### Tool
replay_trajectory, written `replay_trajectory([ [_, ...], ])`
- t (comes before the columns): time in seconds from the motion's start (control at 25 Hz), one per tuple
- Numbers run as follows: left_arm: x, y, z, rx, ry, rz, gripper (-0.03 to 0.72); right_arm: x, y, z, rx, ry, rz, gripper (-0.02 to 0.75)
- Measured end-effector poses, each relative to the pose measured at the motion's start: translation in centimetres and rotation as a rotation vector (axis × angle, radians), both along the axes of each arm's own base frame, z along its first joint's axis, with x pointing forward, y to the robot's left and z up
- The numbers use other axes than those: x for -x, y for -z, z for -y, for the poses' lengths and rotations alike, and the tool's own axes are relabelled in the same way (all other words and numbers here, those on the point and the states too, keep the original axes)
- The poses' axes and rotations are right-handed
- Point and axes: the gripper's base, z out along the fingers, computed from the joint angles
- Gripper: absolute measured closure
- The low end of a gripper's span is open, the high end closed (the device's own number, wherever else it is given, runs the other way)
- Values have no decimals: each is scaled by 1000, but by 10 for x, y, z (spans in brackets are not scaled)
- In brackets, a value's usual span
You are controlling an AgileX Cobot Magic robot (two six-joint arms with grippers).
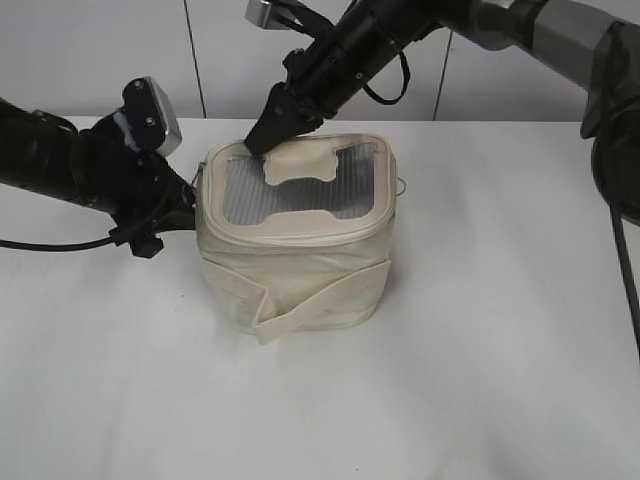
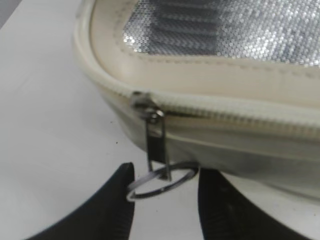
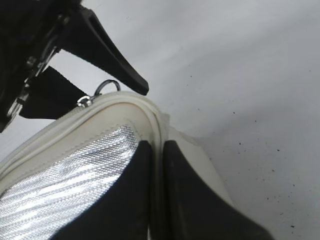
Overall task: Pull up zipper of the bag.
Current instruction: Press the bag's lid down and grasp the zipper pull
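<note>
The exterior view looked down at a slant from the front onto the white tabletop (image 1: 480, 380), taking in the whole bag (image 1: 295, 240) with one arm entering from each side. The left wrist view sat very close to the bag's left rim, facing along the zipper (image 2: 225, 112) and one slider's ring pull (image 2: 162, 181) between the left gripper (image 2: 165, 210) fingers. The right wrist view looked from the bag's rear corner across the mesh top, and shared that same ring pull (image 3: 107, 86) and the left gripper with the left wrist view.
</note>
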Motion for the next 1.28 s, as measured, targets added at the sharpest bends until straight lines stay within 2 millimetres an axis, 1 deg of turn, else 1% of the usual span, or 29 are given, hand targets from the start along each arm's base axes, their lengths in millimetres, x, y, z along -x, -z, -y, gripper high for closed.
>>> replay_trajectory([
  [0.16, 0, 0, 1, -4, 7, 2, 498, 0, 0, 0, 0, 0, 0, 696],
  [0.28, 0, 0, 0, -8, 1, 5, 570, 0, 0, 0, 0, 0, 0, 696],
  [0.56, 0, -2, -1, -29, 9, 21, 669, 0, 0, 0, 0, 0, 0, 696],
  [0.68, 1, -6, -1, -33, 15, 37, 690, 0, 0, 0, 0, 0, 0, 696],
  [0.76, 1, -7, -1, -40, 22, 42, 684, 0, 0, 0, 0, 0, 0, 696],
  [0.8, 1, -7, -2, -50, 30, 46, 669, 0, 0, 0, -2, 1, -2, 696],
  [0.92, 2, -7, -2, -68, 52, 52, 547, 0, 0, 0, -3, 1, -2, 696],
  [1.0, 3, -7, -2, -74, 58, 53, 441, 0, 0, 0, -4, 1, -3, 696],
  [1.04, 3, -7, -2, -75, 61, 53, 414, 0, 0, 0, -4, 1, -3, 696],
  [1.16, 3, -7, -1, -71, 71, 49, 385, 0, 0, 0, -4, 1, -3, 696],
  [1.28, 4, -7, -1, -62, 69, 45, 400, 0, 0, 0, -4, 1, -3, 696],
])
